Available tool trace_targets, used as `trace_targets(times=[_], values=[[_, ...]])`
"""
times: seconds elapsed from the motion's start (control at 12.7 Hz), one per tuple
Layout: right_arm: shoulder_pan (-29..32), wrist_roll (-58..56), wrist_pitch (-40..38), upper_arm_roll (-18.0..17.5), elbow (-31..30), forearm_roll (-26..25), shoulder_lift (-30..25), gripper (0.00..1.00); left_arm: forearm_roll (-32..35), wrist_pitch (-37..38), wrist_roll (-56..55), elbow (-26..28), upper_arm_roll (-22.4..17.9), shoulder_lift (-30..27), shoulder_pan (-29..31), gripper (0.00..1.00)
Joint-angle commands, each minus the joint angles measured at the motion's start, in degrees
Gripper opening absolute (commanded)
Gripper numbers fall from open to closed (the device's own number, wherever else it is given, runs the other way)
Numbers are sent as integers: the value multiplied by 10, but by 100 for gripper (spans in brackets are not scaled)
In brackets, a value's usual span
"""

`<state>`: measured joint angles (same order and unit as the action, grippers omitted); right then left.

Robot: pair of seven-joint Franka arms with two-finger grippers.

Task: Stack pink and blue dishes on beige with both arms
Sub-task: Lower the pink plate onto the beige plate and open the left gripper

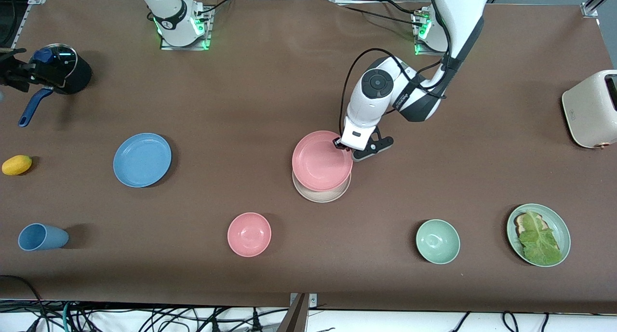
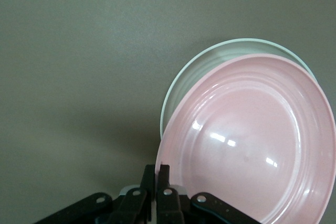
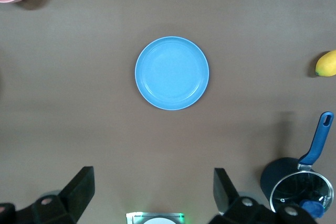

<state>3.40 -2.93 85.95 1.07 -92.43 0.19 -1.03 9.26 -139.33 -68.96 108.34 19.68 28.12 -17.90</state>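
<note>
While you watch frame centre, the left gripper [image 1: 341, 144] has its fingers clamped on the rim of the glossy pink plate [image 1: 321, 160], held tilted over the cream beige plate [image 1: 322, 192]. At centre-left lies the blue plate [image 1: 142, 159], smooth and round. High above it, the right gripper [image 3: 152, 192] waits, fingers apart.

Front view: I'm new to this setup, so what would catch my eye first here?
The left pincer grips the rim of the pink plate and holds it over the beige plate at mid-table. The blue plate lies alone toward the right arm's end, with the right pincer open high above it.
</note>
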Motion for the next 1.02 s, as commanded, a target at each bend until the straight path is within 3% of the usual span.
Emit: trace_targets(times=[0.0, 0.79, 0.94], values=[[0, 5, -12, -1, 14, 3, 3, 100, 22, -9, -24, -15, -7, 18, -12, 0], [0, 4, -13, 1, 13, 3, 3, 100, 59, -28, -33, -18, -13, 44, -13, 1], [0, 4, -13, 1, 13, 3, 4, 100, 59, -28, -33, -23, -13, 46, -13, 12]])
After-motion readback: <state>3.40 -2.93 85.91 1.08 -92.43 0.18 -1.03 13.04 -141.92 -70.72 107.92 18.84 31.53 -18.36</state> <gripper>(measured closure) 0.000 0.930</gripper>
